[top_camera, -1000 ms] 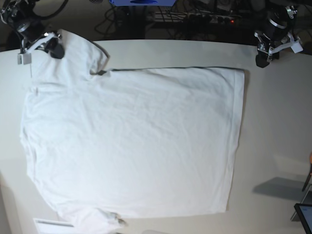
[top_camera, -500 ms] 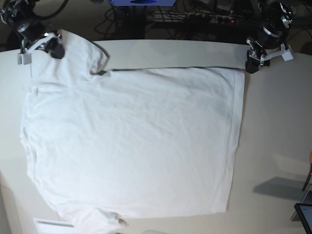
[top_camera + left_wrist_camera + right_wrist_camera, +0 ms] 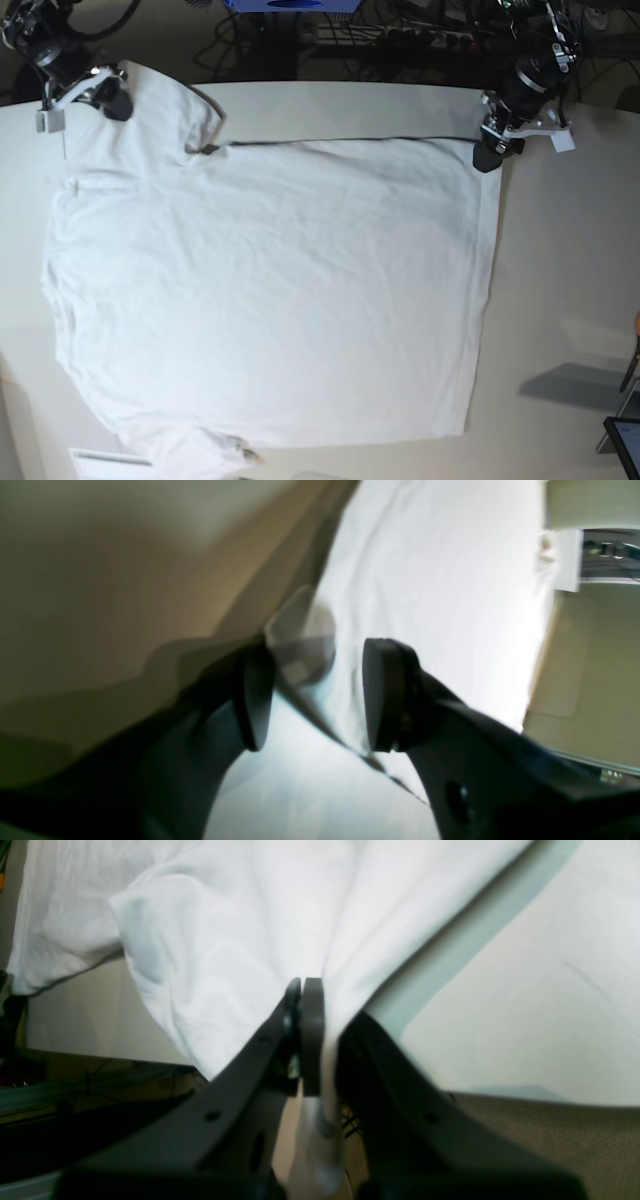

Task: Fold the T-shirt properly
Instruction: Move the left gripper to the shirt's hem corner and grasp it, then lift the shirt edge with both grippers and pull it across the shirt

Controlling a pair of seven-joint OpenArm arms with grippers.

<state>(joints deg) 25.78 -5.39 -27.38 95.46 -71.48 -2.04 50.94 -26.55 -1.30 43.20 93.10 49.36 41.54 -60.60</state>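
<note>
One T-shirt [image 3: 270, 290] lies spread flat across the pale table [image 3: 560, 260], covering most of it. It is plain white, short-sleeved and lightly wrinkled all over, with a visible hem along its straight edge nearest the left gripper. One sleeve reaches toward the table's far edge near the right gripper, and the other sleeve bunches slightly at the table's near edge. In the right wrist view the cloth [image 3: 240, 915] rises in soft folds into a peak at the gripper.

There are two grippers and one shirt. The right gripper [image 3: 100, 92] sits at the shirt's far sleeve corner; the right wrist view shows its jaws pressed together [image 3: 305, 1040], pinching a fold of the white fabric between them. The left gripper [image 3: 490, 150] stands at the shirt's far hem corner. In the left wrist view its black pads [image 3: 382, 695] are spread wide apart [image 3: 315, 695], straddling the hem edge of the shirt [image 3: 430, 580], with nothing clamped between them.

Compared with a second ago, the left gripper has travelled from bare table beyond the hem inward and downward, so that it now meets the shirt's corner. The right gripper has kept its place and its pinch, and the shirt's outline on the table is unchanged.
</note>
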